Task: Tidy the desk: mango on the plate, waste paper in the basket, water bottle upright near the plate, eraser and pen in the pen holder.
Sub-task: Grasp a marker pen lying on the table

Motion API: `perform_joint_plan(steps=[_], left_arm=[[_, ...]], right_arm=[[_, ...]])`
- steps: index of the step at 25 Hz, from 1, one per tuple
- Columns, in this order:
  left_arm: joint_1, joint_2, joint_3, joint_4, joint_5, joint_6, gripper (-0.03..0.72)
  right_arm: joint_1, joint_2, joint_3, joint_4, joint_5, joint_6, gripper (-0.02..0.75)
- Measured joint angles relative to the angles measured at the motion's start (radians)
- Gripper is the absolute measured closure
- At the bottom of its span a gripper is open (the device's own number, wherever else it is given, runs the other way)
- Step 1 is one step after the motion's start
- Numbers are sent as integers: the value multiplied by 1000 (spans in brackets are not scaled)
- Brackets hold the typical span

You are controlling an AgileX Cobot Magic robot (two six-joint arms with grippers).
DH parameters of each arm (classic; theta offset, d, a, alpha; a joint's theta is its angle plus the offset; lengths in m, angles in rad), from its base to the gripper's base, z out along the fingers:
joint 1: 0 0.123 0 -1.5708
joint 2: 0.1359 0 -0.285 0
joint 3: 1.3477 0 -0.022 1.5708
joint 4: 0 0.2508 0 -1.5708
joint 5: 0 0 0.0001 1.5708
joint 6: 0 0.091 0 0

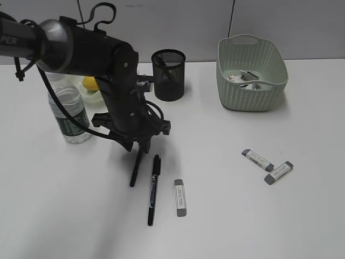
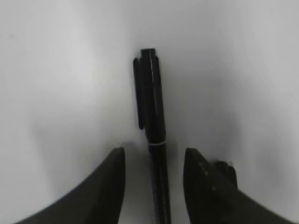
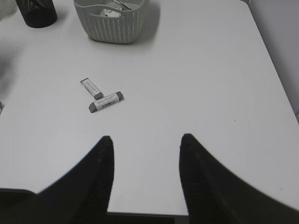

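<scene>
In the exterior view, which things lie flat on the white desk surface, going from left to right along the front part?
Black pen under the left gripper → second black pen with white print → grey-capped white eraser beside it → tilted grey-capped eraser → last grey-capped eraser.

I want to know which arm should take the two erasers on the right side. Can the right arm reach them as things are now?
Probably yes. In the right wrist view the two erasers lie on bare desk ahead of the open right gripper, with nothing between. The left gripper is busy straddling a pen.
</scene>
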Motion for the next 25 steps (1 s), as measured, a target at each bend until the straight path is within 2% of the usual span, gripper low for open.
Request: perform_joint_plan(steps=[10, 16, 25], left_arm=[[0, 28, -32, 0, -67, 0, 370], [0, 77, -113, 9, -9, 0, 370], [0, 80, -119, 53, 0, 0, 370]], right_arm=[[0, 0, 0, 0, 0, 0, 365], [0, 0, 0, 0, 0, 0, 365], [0, 0, 0, 0, 0, 0, 365]])
